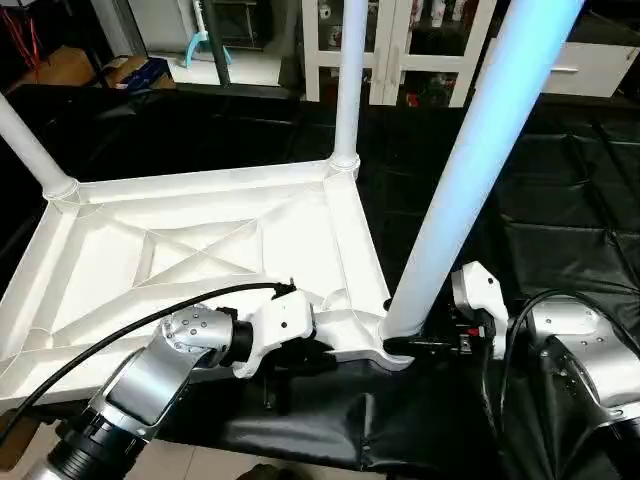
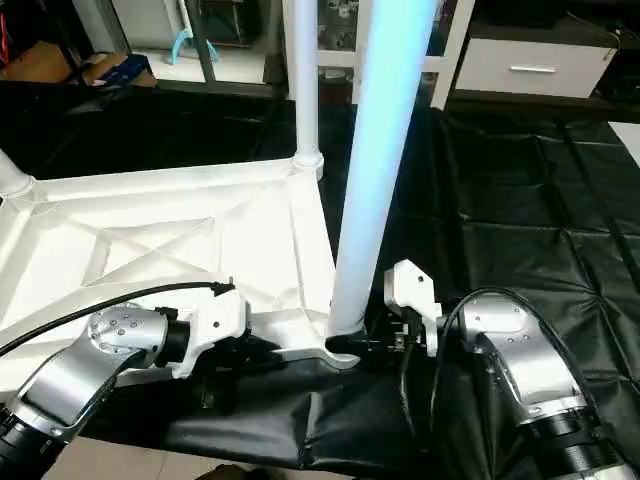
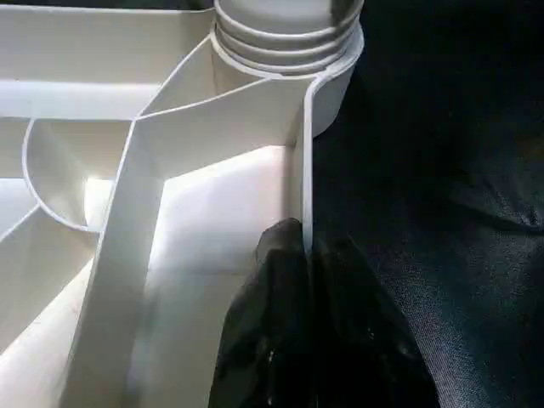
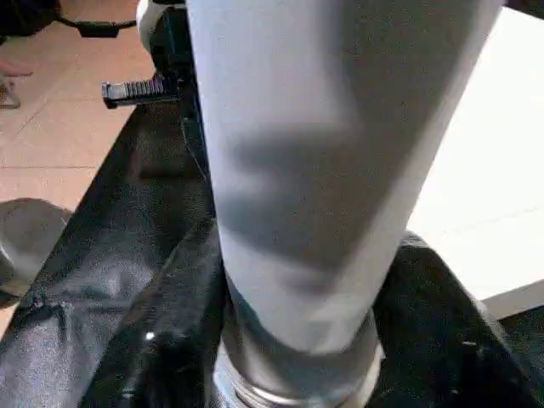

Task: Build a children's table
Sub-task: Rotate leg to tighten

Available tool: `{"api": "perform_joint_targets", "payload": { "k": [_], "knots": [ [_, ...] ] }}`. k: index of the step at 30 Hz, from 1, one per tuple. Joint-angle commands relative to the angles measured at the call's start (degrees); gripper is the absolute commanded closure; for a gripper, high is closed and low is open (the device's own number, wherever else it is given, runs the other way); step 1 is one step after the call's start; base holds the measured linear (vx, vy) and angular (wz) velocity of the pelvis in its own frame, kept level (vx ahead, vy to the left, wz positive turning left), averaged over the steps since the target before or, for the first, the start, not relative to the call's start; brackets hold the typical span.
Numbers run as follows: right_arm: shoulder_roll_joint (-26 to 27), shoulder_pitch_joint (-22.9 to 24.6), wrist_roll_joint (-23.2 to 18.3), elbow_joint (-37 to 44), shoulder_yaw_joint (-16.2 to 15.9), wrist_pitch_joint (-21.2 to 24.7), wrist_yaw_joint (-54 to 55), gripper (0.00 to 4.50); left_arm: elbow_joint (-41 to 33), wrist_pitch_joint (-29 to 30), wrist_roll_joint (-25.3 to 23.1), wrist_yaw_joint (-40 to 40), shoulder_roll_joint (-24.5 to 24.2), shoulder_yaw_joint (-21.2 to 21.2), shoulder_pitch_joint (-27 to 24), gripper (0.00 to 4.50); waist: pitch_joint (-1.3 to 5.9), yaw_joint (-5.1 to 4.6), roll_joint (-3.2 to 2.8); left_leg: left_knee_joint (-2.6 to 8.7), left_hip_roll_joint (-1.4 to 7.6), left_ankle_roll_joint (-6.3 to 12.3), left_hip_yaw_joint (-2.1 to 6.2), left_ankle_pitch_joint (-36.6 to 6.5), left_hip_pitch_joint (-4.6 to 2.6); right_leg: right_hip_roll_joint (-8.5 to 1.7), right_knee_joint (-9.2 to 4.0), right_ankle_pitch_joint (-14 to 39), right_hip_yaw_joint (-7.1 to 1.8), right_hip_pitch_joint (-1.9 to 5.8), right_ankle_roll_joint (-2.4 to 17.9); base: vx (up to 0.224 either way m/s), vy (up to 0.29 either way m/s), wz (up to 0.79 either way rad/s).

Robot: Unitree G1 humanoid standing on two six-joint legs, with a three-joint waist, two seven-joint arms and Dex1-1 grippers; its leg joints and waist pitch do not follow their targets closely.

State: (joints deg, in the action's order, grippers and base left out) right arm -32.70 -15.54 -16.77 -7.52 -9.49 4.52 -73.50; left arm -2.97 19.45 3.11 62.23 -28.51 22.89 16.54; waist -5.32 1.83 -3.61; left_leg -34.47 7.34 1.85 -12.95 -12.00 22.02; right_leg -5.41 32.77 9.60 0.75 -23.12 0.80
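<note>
The white tabletop (image 1: 200, 250) lies upside down on black cloth, its X-ribs facing up. Tapered white legs stand in the far left corner (image 1: 30, 150) and the far right corner (image 1: 349, 80). A third leg (image 1: 470, 180) stands, leaning slightly, in the near right corner socket (image 3: 289, 51). My left gripper (image 3: 308, 255) is shut on the tabletop's thin near rim, a short way from that socket. At the base of the third leg, my right gripper (image 1: 425, 345) holds the tube, its black fingers (image 4: 161, 348) pressed against both sides.
Black cloth (image 1: 560, 230) covers the work surface and reaches far to the right. The cloth's near edge drops to a tan floor (image 1: 250, 465). White cabinets (image 1: 400, 50) and a drawer unit (image 1: 590, 65) stand behind. My left arm's black cable (image 1: 150, 320) arcs over the tabletop.
</note>
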Motion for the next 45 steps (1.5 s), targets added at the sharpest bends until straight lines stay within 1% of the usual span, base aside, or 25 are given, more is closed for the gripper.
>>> {"api": "perform_joint_targets", "payload": {
  "k": [1,10,15,16,17,18,20,21,22,23,24,25,27,28,31,34,36,37,38,39,40,41,43,44,45],
  "knots": [
    [-0.54,-0.52,0.94,-0.55,-0.57,-0.82,-0.59,2.41,0.4,0.7,0.13,0.63,-0.56,1.35,-0.7,4.5,3.45,-0.18,1.19,5.04,5.98,5.77,3.14,-9.26,-1.82,-3.47,-2.71,9.34,-1.63,1.69,14.83,0.0,0.0,0.0],
    [2.02,-0.88,0.85,-1.73,0.29,-0.09,3.5,2.58,1.04,0.76,-0.3,-0.64,0.19,1.11,-0.39,4.5,3.55,-0.26,1.09,5.01,5.93,5.49,3.15,-9.49,-1.81,-3.36,-2.67,9.1,-1.61,1.69,14.99,0.0,0.0,0.0],
    [4.84,-1.91,8.47,-5.93,0.16,3.57,17.31,2.59,7.89,1.52,-3.68,-10.53,5.45,-1.04,3.52,4.5,3.09,-0.87,1.18,5.42,5.59,1.94,3.2,-14.67,-1.94,-3.13,-3.47,17.22,-1.66,1.27,13.49,-0.012,0.0,0.0],
    [4.92,-1.93,8.55,-6.03,0.2,3.68,17.59,2.59,8.03,1.51,-3.69,-10.7,5.57,-1.1,3.59,4.5,3.12,-0.92,1.19,5.49,5.53,0.57,3.45,-16.98,-1.98,-3.38,-3.72,20.88,-1.65,1.33,12.35,-0.058,0.0,-0.02],
    [8.45,-2.3,9.89,-8.69,2.61,7.82,27.87,2.59,12.16,0.9,-4.46,-16.16,9.28,-2.52,6.06,4.5,2.86,-1.23,1.27,5.59,5.64,-0.59,3.47,-19.27,-2.22,-3.37,-4.38,23.88,-1.9,0.85,11.01,0.0,0.0,0.0],
    [8.53,-2.3,9.92,-8.72,2.67,7.89,28.1,2.59,12.24,0.89,-4.49,-16.27,9.35,-2.54,6.11,4.5,2.65,-1.36,1.12,5.65,5.48,-1.25,3.56,-20.4,-2.17,-3.19,-4.37,25.0,-1.84,0.56,10.56,0.0,0.0,0.0],
    [11.24,-2.5,11.27,-9.82,4.76,10.11,36.37,2.59,15.0,0.76,-5.67,-20.44,11.59,-3.09,7.93,4.5,2.83,-2.08,1.34,5.89,5.33,-3.27,4.2,-24.94,-2.33,-3.29,-4.58,30.36,-1.5,0.67,8.0,0.0,0.0,0.0],
    [11.51,-2.49,11.6,-9.91,4.92,10.18,37.36,2.59,15.38,0.76,-5.77,-21.21,11.98,-3.31,8.19,4.5,2.83,-2.08,1.34,5.89,5.33,-3.27,4.2,-24.94,-2.33,-3.29,-4.58,30.36,-1.5,0.67,8.0,0.0,0.0,0.0],
    [14.49,-2.4,14.76,-10.62,6.83,10.72,47.93,2.59,19.15,0.88,-6.27,-28.78,16.19,-5.7,10.76,4.5,2.65,-2.16,1.16,5.92,5.26,-3.86,4.12,-25.77,-2.56,-3.12,-4.9,31.0,-1.59,0.11,7.24,0.0,0.0,0.0],
    [15.56,-2.37,15.77,-10.79,7.49,10.79,51.54,2.59,20.46,0.88,-6.23,-31.17,17.73,-6.63,11.6,4.5,2.66,-2.33,1.38,5.68,4.8,-4.78,4.09,-28.46,-3.37,-2.78,-5.64,33.86,-1.26,-0.54,5.6,-0.057,0.002,0.02],
    [17.28,-2.11,16.29,-10.43,8.32,10.97,55.12,2.59,22.01,0.37,-6.73,-33.82,19.24,-7.07,12.65,4.5,2.64,-2.39,1.46,5.81,4.85,-4.65,4.18,-28.5,-3.2,-2.84,-5.61,33.82,-1.26,-0.36,5.27,0.0,0.0,0.0],
    [18.8,-1.77,16.65,-9.81,8.47,10.92,57.66,2.59,23.38,-0.24,-7.14,-35.64,20.52,-7.26,13.51,4.5,2.65,-2.37,1.09,6.11,4.99,-4.61,4.29,-28.36,-2.98,-2.89,-5.65,32.75,-1.19,-0.16,4.98,0.0,0.0,0.0],
    [20.02,-1.41,16.89,-9.13,8.18,10.99,59.04,2.59,24.4,-0.57,-7.38,-36.67,21.54,-7.3,14.12,4.5,2.74,-2.42,1.29,6.31,4.99,-4.35,4.25,-28.19,-2.91,-2.8,-5.73,31.44,-1.17,-0.11,4.8,0.0,0.0,0.0],
    [20.96,-1.11,17.08,-8.55,7.92,10.89,59.96,2.59,24.97,-0.74,-7.52,-37.21,22.19,-7.26,14.47,4.5,2.65,-2.29,0.8,6.45,5.03,-3.79,4.25,-27.3,-2.62,-2.98,-5.62,28.88,-1.29,0.06,5.12,0.0,0.0,0.0],
    [24.39,-0.68,13.08,-6.27,6.99,8.43,56.75,2.59,25.76,-1.56,-7.77,-36.12,22.93,-6.37,14.82,4.5,2.78,-2.23,0.91,6.42,5.02,-3.02,4.03,-26.9,-2.59,-3.1,-5.69,27.7,-1.44,-0.06,5.44,0.0,0.0,0.0],
    [24.32,-0.09,9.62,-3.06,5.66,5.54,50.77,1.89,25.33,-1.82,-8.41,-33.82,21.65,-5.28,14.09,4.5,2.65,-1.95,0.63,6.51,5.23,-2.32,3.85,-26.14,-2.67,-3.04,-5.64,25.44,-1.62,-0.09,6.03,0.0,0.0,0.0],
    [24.14,-0.32,7.98,-2.31,6.23,6.28,49.64,1.8,25.24,-1.56,-8.48,-32.81,21.01,-5.01,13.74,4.5,2.75,-2.14,0.83,6.6,5.15,-1.41,3.99,-24.5,-1.79,-3.25,-5.15,23.79,-1.57,0.74,6.36,0.0,0.0,0.0],
    [24.18,-0.39,7.51,-2.07,6.42,6.87,49.61,1.68,25.44,-1.52,-8.47,-32.68,20.94,-4.98,13.73,4.5,3.07,-2.34,0.81,6.6,5.28,-0.46,4.33,-20.94,-0.7,-3.59,-4.49,20.69,-1.53,1.68,7.13,0.0,0.0,0.0],
    [23.32,-0.86,7.24,-2.14,6.64,6.63,48.67,1.55,24.97,-1.26,-8.33,-31.38,20.32,-4.6,13.33,4.5,3.41,-2.5,0.77,6.34,5.33,0.42,4.37,-17.71,-0.49,-3.67,-4.18,16.91,-1.39,1.84,8.3,0.0,0.0,0.0],
    [22.93,-1.05,6.82,-2.09,6.76,6.67,47.9,1.55,24.7,-1.09,-8.27,-30.77,20.01,-4.42,13.12,4.5,3.41,-2.5,0.77,6.34,5.33,0.42,4.37,-17.71,-0.49,-3.67,-4.18,16.91,-1.39,1.84,8.3,0.0,0.0,0.0],
    [21.3,-1.79,4.64,-1.66,7.34,7.33,44.13,1.39,23.28,-0.72,-8.1,-27.71,18.39,-3.34,12.1,4.5,3.46,-2.75,0.82,6.05,5.28,1.76,4.11,-15.98,-0.48,-3.63,-4.14,14.64,-1.37,1.66,9.65,0.0,0.0,0.0],
    [18.48,-2.53,2.3,-0.72,7.58,8.19,37.62,1.32,20.68,0.17,-7.56,-23.38,15.94,-1.97,10.32,4.5,3.14,-2.54,0.67,5.83,5.48,3.17,3.72,-17.16,-1.19,-3.63,-4.69,16.88,-1.51,1.03,10.75,0.0,0.0,0.0],
    [16.27,-2.78,1.85,-0.14,7.02,8.35,33.88,1.23,19.38,0.19,-7.31,-21.15,14.47,-1.27,9.37,4.5,3.2,-2.36,0.67,5.88,5.72,3.6,3.91,-16.48,-1.0,-3.81,-4.36,16.45,-1.52,1.57,11.34,0.0,0.0,0.0],
    [12.71,-2.95,1.58,0.56,6.16,7.6,28.56,1.23,17.28,0.29,-6.5,-17.54,12.14,-0.33,7.78,4.5,3.09,-2.15,0.55,5.89,5.82,3.85,3.59,-15.65,-1.38,-3.44,-4.37,15.38,-1.48,1.04,11.65,0.053,-0.019,0.04],
    [12.33,-2.94,1.56,0.64,6.1,7.49,27.99,1.23,17.04,0.28,-6.39,-17.1,11.88,-0.24,7.58,4.5,3.2,-2.08,0.52,5.71,5.75,3.96,3.46,-14.86,-1.49,-3.33,-4.07,14.1,-1.46,1.11,12.06,0.052,-0.021,0.05]
  ]
}}
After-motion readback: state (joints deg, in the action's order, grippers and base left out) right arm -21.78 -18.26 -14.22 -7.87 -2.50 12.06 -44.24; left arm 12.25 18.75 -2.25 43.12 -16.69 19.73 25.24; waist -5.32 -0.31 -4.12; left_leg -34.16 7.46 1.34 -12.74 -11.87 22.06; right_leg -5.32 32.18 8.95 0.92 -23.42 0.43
